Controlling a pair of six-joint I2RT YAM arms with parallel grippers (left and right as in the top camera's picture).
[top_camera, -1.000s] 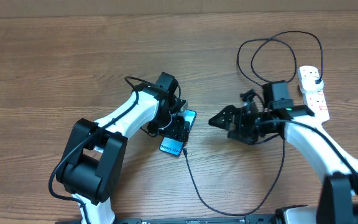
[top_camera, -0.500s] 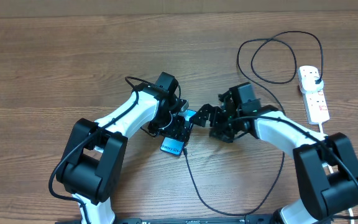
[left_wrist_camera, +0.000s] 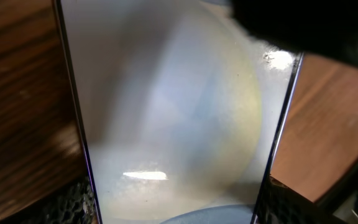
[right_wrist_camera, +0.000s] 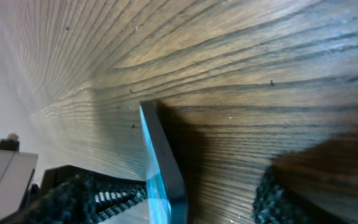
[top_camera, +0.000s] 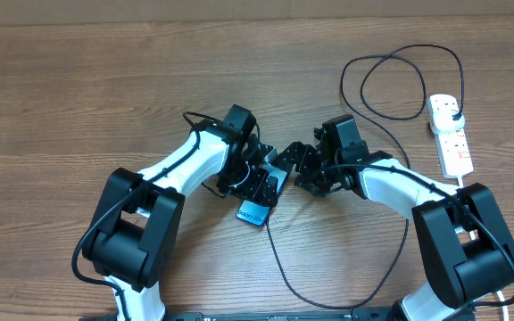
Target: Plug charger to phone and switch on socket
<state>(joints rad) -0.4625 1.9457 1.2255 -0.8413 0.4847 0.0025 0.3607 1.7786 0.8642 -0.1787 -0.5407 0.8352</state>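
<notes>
Left gripper (top_camera: 259,184) clamped the slim glossy phone (top_camera: 252,214) between textured pads (left_wrist_camera: 74,202); right gripper (top_camera: 282,165) gaped empty astride its thin edge.

This is a robotics lab or test station. A plain wood-grain bench (top_camera: 78,89) has two white-and-black jointed robot arms based at its near edge, the left arm (top_camera: 181,165) and the right arm (top_camera: 418,192), both reaching toward its middle. A white power strip (top_camera: 449,134) lies near the far right corner.
</notes>
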